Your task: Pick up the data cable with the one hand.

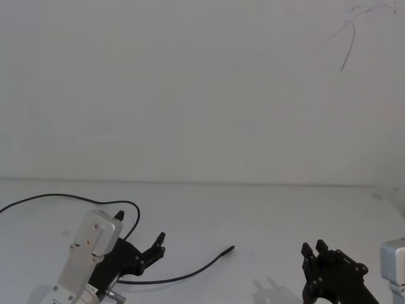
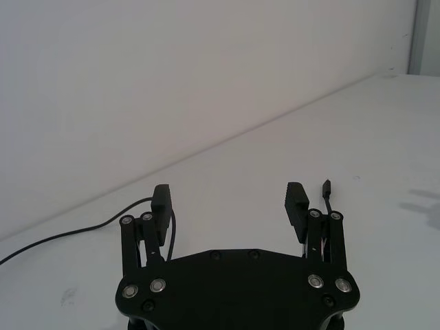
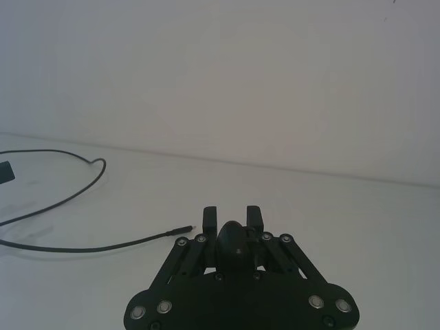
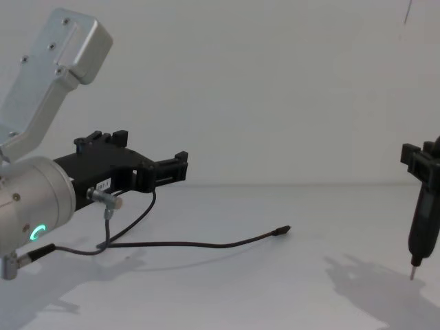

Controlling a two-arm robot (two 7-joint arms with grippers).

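**Left gripper held open over the data cable; nothing grasped yet.**

The data cable [image 1: 190, 273] lies slack on the table [image 1: 272, 212], its plug [image 1: 230, 249] pointing towards the middle. The left gripper [image 1: 156, 248] hovers above the cable's mid-run with its fingers spread wide, probably so they can drop astride the cord. A short wire [image 4: 108, 206] with silver connectors hangs from the wrist just above the cable and could snag it. The right gripper [image 1: 315, 250], well right of the plug, is clamped on a pen-like tool [image 4: 419, 230] with its pin tip down. It stands clear of the cable's path.
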